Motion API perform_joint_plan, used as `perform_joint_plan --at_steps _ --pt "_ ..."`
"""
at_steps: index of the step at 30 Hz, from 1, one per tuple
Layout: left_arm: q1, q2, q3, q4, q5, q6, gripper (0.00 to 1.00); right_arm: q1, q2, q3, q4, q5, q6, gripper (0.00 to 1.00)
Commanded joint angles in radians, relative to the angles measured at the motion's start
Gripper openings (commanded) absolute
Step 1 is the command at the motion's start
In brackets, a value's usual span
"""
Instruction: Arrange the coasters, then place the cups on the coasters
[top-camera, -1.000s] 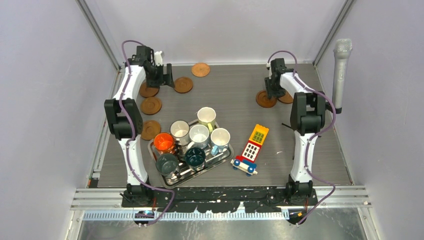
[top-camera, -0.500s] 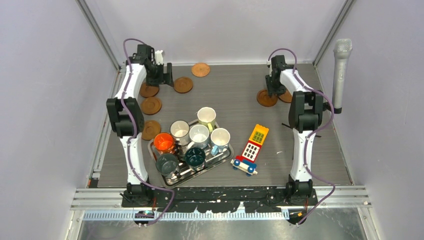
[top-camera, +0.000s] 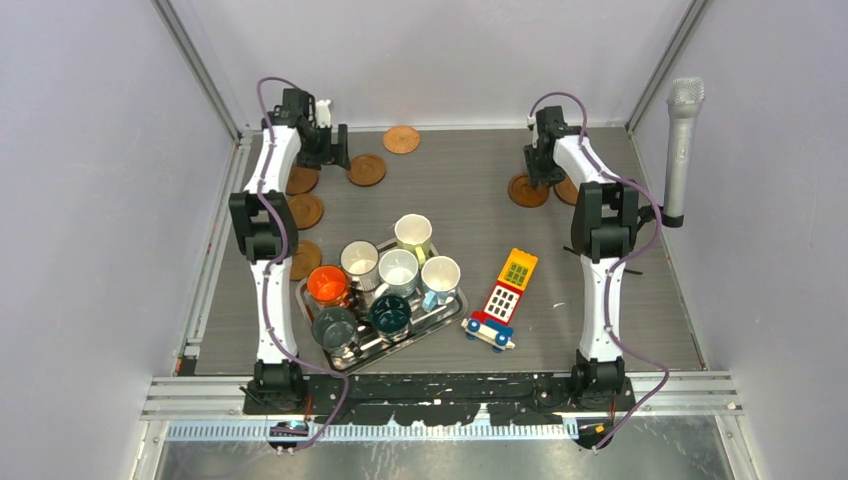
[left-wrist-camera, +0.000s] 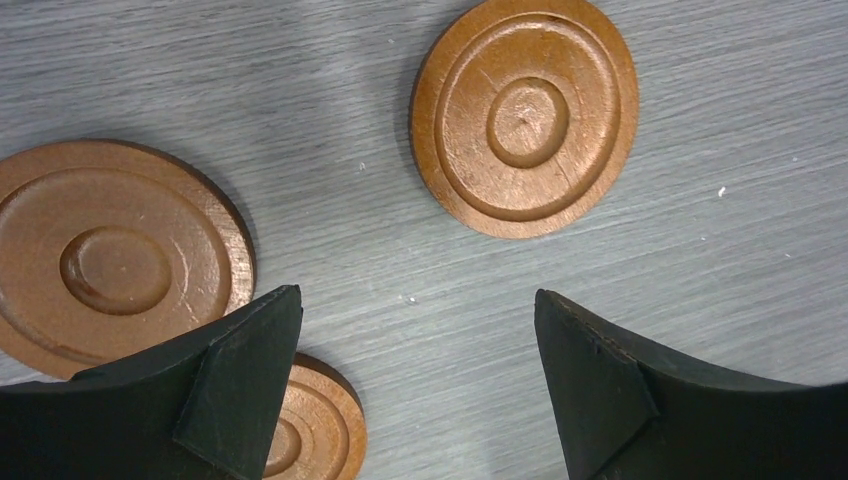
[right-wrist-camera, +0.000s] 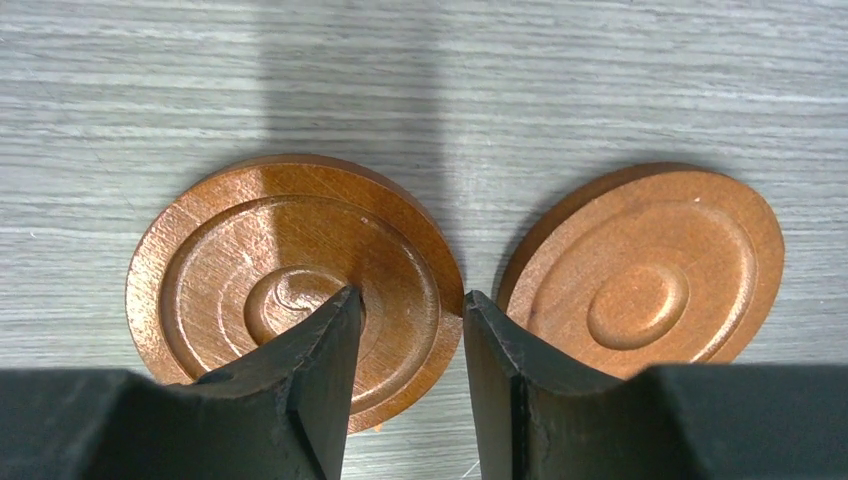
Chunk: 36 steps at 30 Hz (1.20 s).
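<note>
Several reddish-brown coasters lie on the table: one at the back (top-camera: 401, 139), one beside it (top-camera: 366, 169), three down the left side (top-camera: 305, 211) and two at the right (top-camera: 528, 190) (top-camera: 572, 190). My left gripper (top-camera: 328, 150) (left-wrist-camera: 415, 300) hovers open over bare table between three coasters (left-wrist-camera: 525, 115), holding nothing. My right gripper (top-camera: 538, 172) (right-wrist-camera: 407, 297) has its jaws close together across the rim of the left one of two coasters (right-wrist-camera: 260, 260), one finger on top and one at the edge. Several cups, among them an orange one (top-camera: 327, 284), stand on the metal tray (top-camera: 446, 316).
A toy car of coloured blocks (top-camera: 503, 298) lies right of the tray. A grey microphone (top-camera: 680, 140) hangs at the right wall. Metal rails run along the table's left and back edges.
My right gripper moved a little back and left, and the coaster under it slid with it. My left arm shifted slightly towards the back right, jaws still open.
</note>
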Motion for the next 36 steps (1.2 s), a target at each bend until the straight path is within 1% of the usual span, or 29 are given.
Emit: perform_joint_plan --at_steps 1,7,14,17,19,23,26,29,36 --pt "-0.003 0.029 0.065 -0.003 -0.014 0.041 0.89 0.025 0.047 0.031 0.019 -0.045 0.012 0.49" --pt "-0.005 0.055 0.072 0.042 0.006 0.055 0.89 0.026 0.003 0.085 -0.004 -0.049 0.015 0.58" --pt "-0.017 0.138 0.158 0.071 0.021 0.053 0.88 0.036 -0.052 0.146 -0.035 -0.079 0.011 0.62" --pt "-0.031 0.161 0.162 0.089 0.025 0.063 0.86 0.047 -0.081 0.145 -0.039 -0.095 0.009 0.63" --pt "-0.044 0.172 0.16 0.097 0.0 0.087 0.84 0.052 -0.104 0.14 -0.04 -0.114 0.014 0.64" --pt "-0.066 0.195 0.166 0.108 -0.032 0.096 0.79 0.067 -0.134 0.125 -0.039 -0.165 0.021 0.66" --pt "-0.091 0.204 0.166 0.091 -0.027 0.114 0.74 0.077 -0.151 0.115 -0.039 -0.18 0.025 0.67" --pt "-0.126 0.2 0.148 0.075 -0.031 0.15 0.68 0.082 -0.158 0.112 -0.039 -0.191 0.03 0.67" --pt "-0.222 0.183 0.108 0.067 -0.027 0.165 0.54 0.082 -0.151 0.119 -0.039 -0.204 0.039 0.68"
